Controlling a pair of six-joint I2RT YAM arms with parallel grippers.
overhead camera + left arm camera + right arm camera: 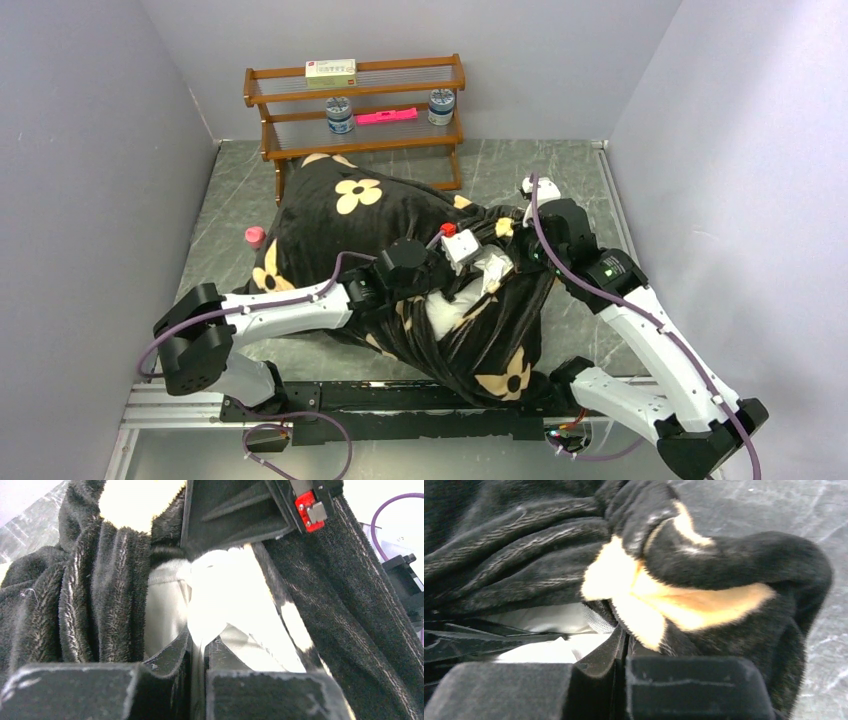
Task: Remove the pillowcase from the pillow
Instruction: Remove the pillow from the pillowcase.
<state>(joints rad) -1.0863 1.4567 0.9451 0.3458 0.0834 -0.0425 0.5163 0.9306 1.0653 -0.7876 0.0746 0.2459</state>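
Observation:
The black plush pillowcase (340, 220) with tan flowers lies bunched over the white pillow (447, 312) in the middle of the table. The pillow shows only through the opening at the near right. My left gripper (478, 262) reaches into that opening. In the left wrist view it (200, 647) is shut on a fold of white pillow fabric (220, 595), with pillowcase plush (100, 590) on both sides. My right gripper (512, 255) meets it from the right. In the right wrist view it (625, 640) is shut on the pillowcase's edge (734, 565), with the pillow (544, 617) to its left.
A wooden shelf (355, 110) stands at the back with a box (330, 72), two jars (340, 115) and a pink item (386, 117). A small pink cap (254, 236) lies on the marble table (560, 170) left of the pillowcase. Grey walls close both sides.

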